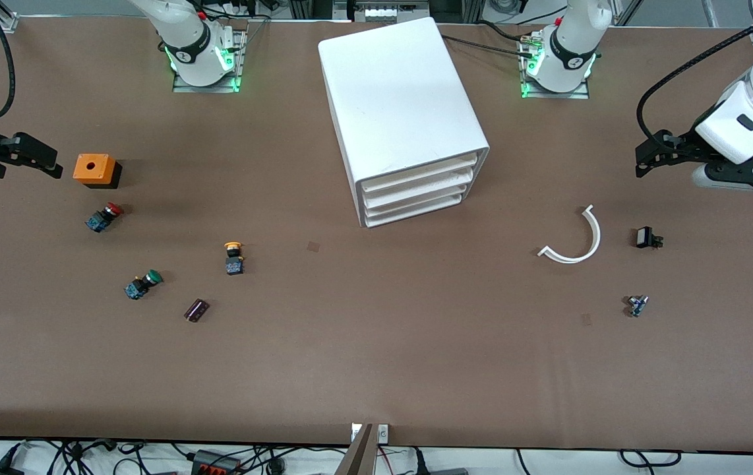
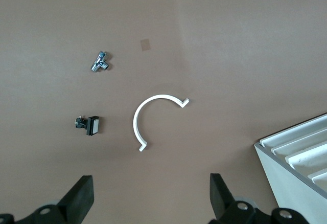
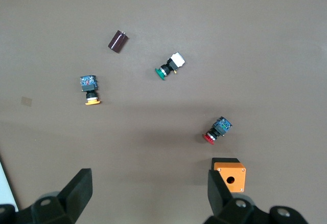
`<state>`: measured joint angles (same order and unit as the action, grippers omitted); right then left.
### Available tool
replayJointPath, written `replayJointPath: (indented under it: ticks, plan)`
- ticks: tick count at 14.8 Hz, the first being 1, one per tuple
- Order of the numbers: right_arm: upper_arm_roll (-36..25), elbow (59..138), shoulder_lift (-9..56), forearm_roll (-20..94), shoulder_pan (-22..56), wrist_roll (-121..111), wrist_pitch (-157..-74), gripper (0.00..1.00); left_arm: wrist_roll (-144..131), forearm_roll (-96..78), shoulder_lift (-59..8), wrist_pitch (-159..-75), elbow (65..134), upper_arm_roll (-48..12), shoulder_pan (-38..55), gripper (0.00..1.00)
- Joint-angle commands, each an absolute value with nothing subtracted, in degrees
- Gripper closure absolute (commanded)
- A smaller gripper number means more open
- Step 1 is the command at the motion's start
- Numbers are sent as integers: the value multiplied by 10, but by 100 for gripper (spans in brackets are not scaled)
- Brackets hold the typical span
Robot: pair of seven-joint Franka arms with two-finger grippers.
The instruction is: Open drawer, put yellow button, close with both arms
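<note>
The white cabinet [image 1: 403,99] stands mid-table with its drawers facing the front camera. Its topmost drawer [image 1: 419,173] is pushed in, like the lower ones. The yellow button [image 1: 234,257] [image 3: 91,88] lies on its side on the brown table, toward the right arm's end and nearer to the front camera than the cabinet. My right gripper [image 1: 53,166] [image 3: 150,191] hangs open and empty over the table's end, beside the orange box. My left gripper [image 1: 641,161] [image 2: 152,193] is open and empty over the left arm's end. A corner of the cabinet [image 2: 301,152] shows in the left wrist view.
Around the yellow button lie an orange box [image 1: 94,169], a red button [image 1: 105,216], a green button [image 1: 142,284] and a dark cylinder [image 1: 196,310]. Toward the left arm's end lie a white curved strip [image 1: 577,241], a small black part [image 1: 647,237] and a small metal part [image 1: 637,305].
</note>
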<state>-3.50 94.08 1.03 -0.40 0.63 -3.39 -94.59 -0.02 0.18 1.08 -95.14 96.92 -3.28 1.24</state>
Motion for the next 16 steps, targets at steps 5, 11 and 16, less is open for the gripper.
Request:
replayJointPath:
  ticks: [5, 11, 16]
  plan:
    - [-26, 950, 0, -8, -1, -37, -943, 0, 8, -1, 13, -938, 959, -35, 7, 0]
    - [-23, 947, 27, -5, 21, -30, -954, 0, 4, -1, 10, -938, 956, -36, 8, 0]
    - [-23, 947, 82, -4, 74, -27, -997, 0, 13, -9, -31, -861, 956, -37, 16, 0]
